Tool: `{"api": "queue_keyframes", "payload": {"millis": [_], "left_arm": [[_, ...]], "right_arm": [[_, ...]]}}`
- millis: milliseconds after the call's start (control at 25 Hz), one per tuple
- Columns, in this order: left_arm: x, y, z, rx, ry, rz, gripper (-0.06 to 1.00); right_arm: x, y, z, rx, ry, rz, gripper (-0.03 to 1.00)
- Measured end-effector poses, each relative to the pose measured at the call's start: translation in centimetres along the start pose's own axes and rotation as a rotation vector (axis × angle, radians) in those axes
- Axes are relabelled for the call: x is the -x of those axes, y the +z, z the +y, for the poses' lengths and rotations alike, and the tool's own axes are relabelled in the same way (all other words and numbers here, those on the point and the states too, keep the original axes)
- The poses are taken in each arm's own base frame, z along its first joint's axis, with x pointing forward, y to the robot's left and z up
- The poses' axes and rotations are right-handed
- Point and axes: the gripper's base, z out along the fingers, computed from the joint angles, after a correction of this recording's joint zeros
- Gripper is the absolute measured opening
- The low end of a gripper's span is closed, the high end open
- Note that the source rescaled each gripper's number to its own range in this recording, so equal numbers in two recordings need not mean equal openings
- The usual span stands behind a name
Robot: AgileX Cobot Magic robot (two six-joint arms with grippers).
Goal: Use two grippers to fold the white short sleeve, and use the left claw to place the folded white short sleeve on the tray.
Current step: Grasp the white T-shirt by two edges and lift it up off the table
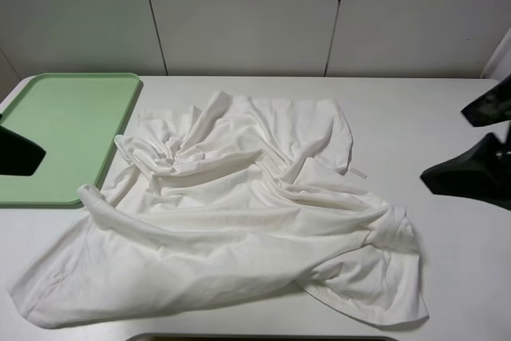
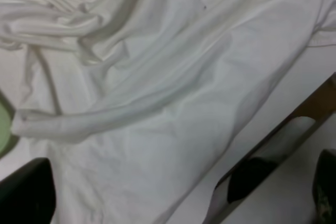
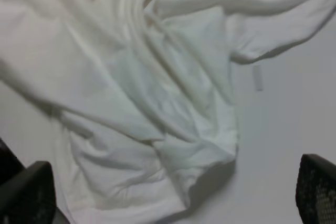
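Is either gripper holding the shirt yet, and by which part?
Nothing is held. The left gripper and the right gripper both have open jaws, clear of the white short sleeve, which lies crumpled on the table.

High overview (wrists high above table)

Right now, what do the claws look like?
Both are plain black. The right claw shows two angular, wedge-shaped fingers tapering to points; the left claw shows blocky finger ends. No cables, markings or arm bodies in view.
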Motion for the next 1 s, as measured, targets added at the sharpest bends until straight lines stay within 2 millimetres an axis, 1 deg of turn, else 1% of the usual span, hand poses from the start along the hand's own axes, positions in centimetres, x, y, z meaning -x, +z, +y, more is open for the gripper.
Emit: {"api": "queue_keyframes", "payload": {"millis": [160, 280, 360, 400, 440, 480, 520, 560, 600, 680, 800, 960, 1000], "left_arm": [[1.0, 1.9, 1.3, -0.034, -0.025, 0.045, 0.98], [1.3, 2.8, 1.8, -0.048, -0.036, 0.078, 0.98], [1.3, 2.9, 1.9, -0.05, -0.038, 0.083, 0.98], [1.3, 3.0, 1.9, -0.05, -0.038, 0.084, 0.98], [1.3, 3.0, 1.9, -0.05, -0.034, 0.084, 0.98], [1.3, 3.0, 1.9, -0.05, -0.033, 0.084, 0.98], [1.3, 3.0, 1.9, -0.051, -0.03, 0.084, 0.98], [1.3, 3.0, 1.9, -0.051, -0.028, 0.084, 0.98], [1.3, 3.0, 1.9, -0.051, -0.028, 0.084, 0.98], [1.2, 2.9, 1.9, -0.051, -0.026, 0.092, 0.98], [1.2, 2.9, 1.9, -0.054, -0.024, 0.101, 0.98], [1.0, 2.9, 1.8, -0.067, -0.024, 0.118, 0.98], [1.0, 2.9, 1.8, -0.068, -0.024, 0.119, 0.98]], "right_arm": [[0.9, 3.2, -0.4, 0.061, -0.053, 0.089, 1.0], [1.3, 5.3, -0.5, 0.096, -0.101, 0.14, 1.0], [1.4, 6.2, -0.4, 0.111, -0.121, 0.165, 1.0], [1.5, 7.0, -0.4, 0.123, -0.139, 0.188, 1.0], [1.5, 7.2, -0.5, 0.119, -0.151, 0.194, 1.0], [1.5, 8.3, -0.4, 0.137, -0.168, 0.237, 1.0], [1.5, 10.2, -0.3, 0.162, -0.199, 0.281, 1.0], [1.5, 10.5, -0.4, 0.164, -0.199, 0.291, 1.0], [1.4, 11.4, -0.5, 0.171, -0.205, 0.313, 1.0], [1.3, 12.1, -0.6, 0.177, -0.21, 0.33, 1.0], [0.8, 14.3, -0.9, 0.198, -0.259, 0.39, 1.0], [0.1, 15.8, -1.2, 0.206, -0.308, 0.466, 1.0], [-0.6, 17.2, -1.4, 0.217, -0.339, 0.524, 1.0]]}}
